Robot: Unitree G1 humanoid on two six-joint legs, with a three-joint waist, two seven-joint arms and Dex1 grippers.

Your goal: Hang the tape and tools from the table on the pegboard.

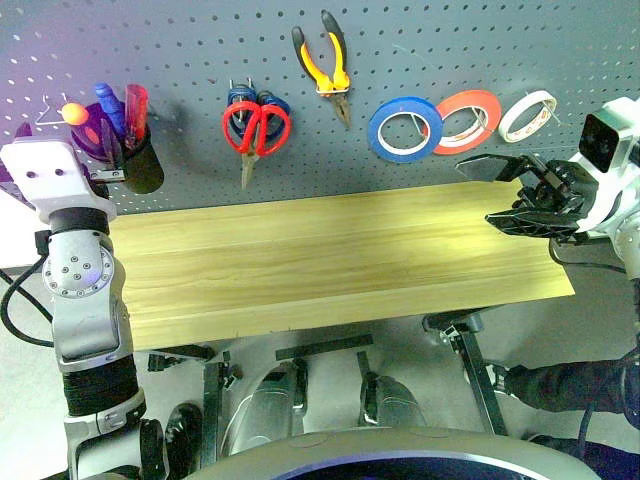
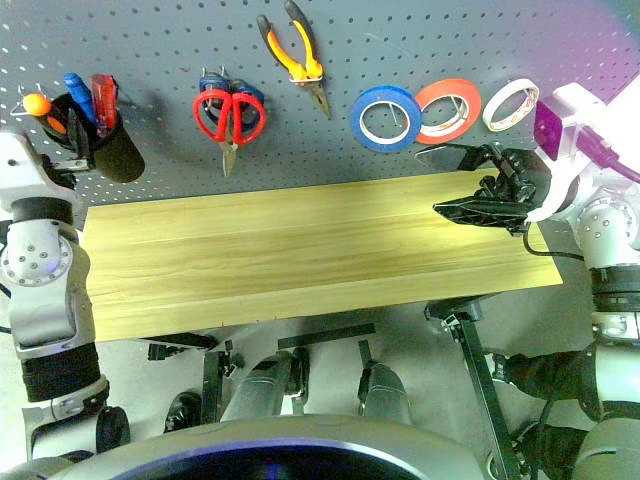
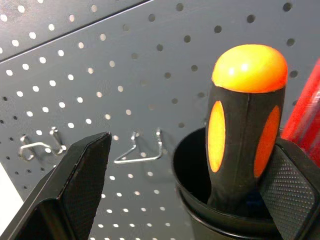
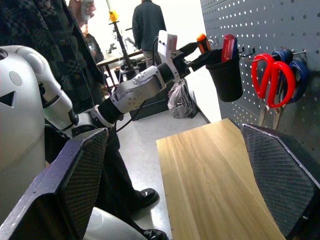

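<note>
On the dark grey pegboard (image 1: pixel 180 50) hang the red-handled scissors (image 1: pixel 255 128), the orange-and-yellow pliers (image 1: pixel 325 65) and the blue tape (image 1: pixel 404 128). The black-and-orange screwdriver (image 3: pixel 247 125) stands handle up in a black cup (image 1: pixel 140 165) on the board's left. My left gripper (image 3: pixel 192 155) is open around that handle, which stands close against one finger (image 3: pixel 287 185), while the other finger (image 3: pixel 82 175) is well apart from it. My right gripper (image 1: pixel 478 190) hangs open and holds nothing over the right end of the wooden table (image 1: pixel 330 260).
A red-orange tape roll (image 1: pixel 468 120) and a white roll (image 1: pixel 527 115) hang right of the blue one. The cup also holds a blue and a red handle (image 1: pixel 136 100). Bare wire hooks (image 3: pixel 140 150) sit beside the cup. People stand behind in the right wrist view (image 4: pixel 147 22).
</note>
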